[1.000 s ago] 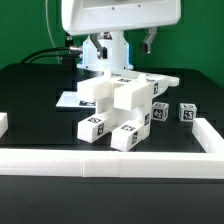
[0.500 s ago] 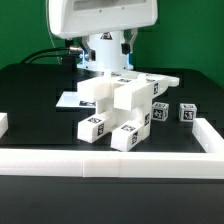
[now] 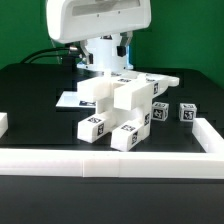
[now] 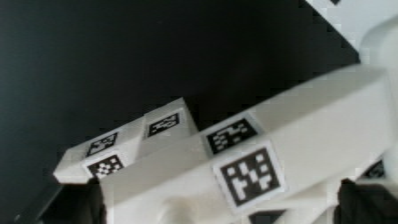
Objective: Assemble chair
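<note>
- Chair parts [image 3: 115,100] are clumped together, sat pretty much straight below the gripper [image 3: 124,44].
- Jaws are spread wide, nothing's gripped yet.

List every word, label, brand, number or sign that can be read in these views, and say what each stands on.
Words, brands, numbers: none readable in either view.
Signs: black-and-white square tags, which are patterns and not text, on the chair parts, the marker board and the two small cubes, plus a warning sign on the robot's base.
Tags in the exterior view: too small to make out their patterns.
</note>
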Robot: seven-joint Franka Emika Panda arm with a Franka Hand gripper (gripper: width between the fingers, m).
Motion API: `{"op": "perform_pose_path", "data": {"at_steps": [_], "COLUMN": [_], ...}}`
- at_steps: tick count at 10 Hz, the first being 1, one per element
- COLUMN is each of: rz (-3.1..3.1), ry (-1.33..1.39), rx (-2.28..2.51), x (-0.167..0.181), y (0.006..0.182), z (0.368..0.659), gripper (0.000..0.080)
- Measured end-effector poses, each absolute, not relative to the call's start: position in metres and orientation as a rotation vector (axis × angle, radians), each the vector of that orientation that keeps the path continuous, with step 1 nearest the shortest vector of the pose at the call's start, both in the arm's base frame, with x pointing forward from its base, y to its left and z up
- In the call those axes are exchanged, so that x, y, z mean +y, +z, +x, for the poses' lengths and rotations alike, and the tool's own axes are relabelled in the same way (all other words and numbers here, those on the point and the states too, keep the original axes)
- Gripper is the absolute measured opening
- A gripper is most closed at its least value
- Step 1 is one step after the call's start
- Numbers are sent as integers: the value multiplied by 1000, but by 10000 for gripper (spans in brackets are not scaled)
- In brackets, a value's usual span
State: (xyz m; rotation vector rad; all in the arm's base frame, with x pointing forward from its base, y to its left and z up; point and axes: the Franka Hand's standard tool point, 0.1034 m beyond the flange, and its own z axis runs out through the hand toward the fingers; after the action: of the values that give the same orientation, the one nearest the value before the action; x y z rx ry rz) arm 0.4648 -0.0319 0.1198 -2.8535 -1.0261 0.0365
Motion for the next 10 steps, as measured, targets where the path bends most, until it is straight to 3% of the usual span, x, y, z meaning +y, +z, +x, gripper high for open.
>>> {"op": "perform_pose_path", "data": {"at_steps": [4, 10], "rz": [-2812, -2840], "ry": [41, 74], "rx": [-1159, -1117], "x": [-42, -39], "y": [100, 80], "z": [440, 433], "gripper": [649, 649]}}
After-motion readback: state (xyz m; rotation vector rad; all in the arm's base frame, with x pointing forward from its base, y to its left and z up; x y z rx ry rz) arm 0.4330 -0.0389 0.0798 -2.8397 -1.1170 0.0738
